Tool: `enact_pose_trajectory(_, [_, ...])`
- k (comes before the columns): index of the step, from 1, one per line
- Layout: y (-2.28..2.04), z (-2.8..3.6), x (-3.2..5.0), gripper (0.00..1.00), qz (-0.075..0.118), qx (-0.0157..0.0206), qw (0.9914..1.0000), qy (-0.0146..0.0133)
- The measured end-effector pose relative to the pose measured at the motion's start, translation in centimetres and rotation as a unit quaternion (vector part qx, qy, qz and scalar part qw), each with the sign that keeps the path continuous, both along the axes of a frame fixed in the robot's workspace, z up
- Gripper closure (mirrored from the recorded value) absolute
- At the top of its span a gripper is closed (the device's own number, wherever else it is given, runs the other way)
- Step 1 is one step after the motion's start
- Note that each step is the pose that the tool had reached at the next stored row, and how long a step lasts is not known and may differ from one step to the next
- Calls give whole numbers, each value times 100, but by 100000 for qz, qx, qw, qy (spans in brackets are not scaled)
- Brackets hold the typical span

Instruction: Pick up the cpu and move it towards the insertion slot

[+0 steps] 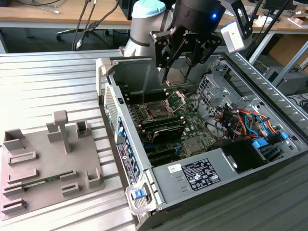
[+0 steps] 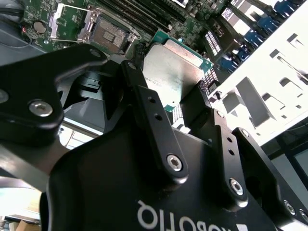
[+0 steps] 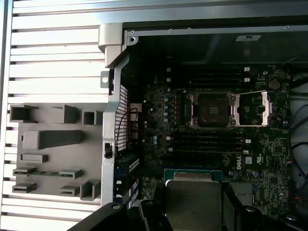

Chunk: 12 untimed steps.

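Gripper (image 1: 177,72) hangs above the open computer case (image 1: 126,159), inside its upper end in the exterior view, with the cpu (image 2: 169,73) pinched edge-on between its two black fingers (image 2: 144,103); the jaws stand only as far apart as the chip is wide. In both wrist views the silvery top face and thin green rim of the chip show clearly, held clear of the motherboard (image 3: 269,163) and not touching anything below. The insertion slot (image 3: 211,109) lies open, dark socket exposed, its hinged silver retaining plate (image 3: 252,109) swung open and raised at an angle beside it. In the first wrist view the cpu sits apart from the slot, with the long black memory slots (image 3: 207,142) between the two, so the pick looks complete and the carry toward the socket looks under way but not finished. The grey plastic tray (image 1: 48,163) rests on the slatted table, well apart to the exterior view's left. Risks as judged from here: the grip is on two thin edges only, so a jolt could let the chip slip or twist; any skew between chip and socket would matter for the fine contacts in the slot; the raised plate and the case wall near the fingers leave little margin for a sideways error.
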State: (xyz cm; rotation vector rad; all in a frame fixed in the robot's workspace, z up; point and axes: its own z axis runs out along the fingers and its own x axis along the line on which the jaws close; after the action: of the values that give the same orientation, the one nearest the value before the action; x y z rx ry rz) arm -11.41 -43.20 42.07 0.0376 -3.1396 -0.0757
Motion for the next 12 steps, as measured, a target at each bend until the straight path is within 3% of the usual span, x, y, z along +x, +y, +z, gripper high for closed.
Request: enact_pose_trajectory(12, [0, 0, 97, 45, 0, -1, 100000, 1])
